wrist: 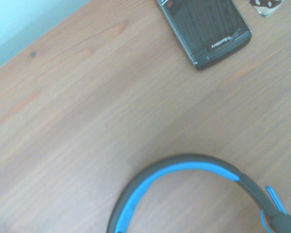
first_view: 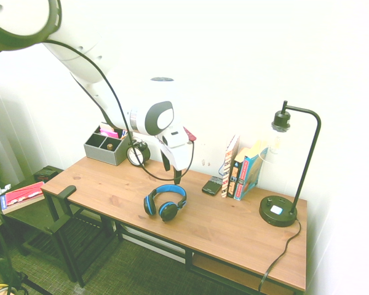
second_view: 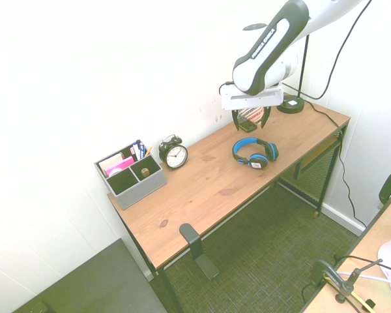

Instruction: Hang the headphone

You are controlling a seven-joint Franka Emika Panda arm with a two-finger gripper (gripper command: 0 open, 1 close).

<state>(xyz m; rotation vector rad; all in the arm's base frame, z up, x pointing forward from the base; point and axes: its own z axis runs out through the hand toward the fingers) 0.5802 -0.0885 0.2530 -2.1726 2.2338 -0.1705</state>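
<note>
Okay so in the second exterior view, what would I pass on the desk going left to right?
Gray organizer, alarm clock, blue-banded headphone, black lamp base.

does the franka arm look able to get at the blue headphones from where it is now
Probably yes: the gripper hangs open above the desk, close to the headphones, and nothing visible covers them; the phone lies beside them, not on top.
</note>
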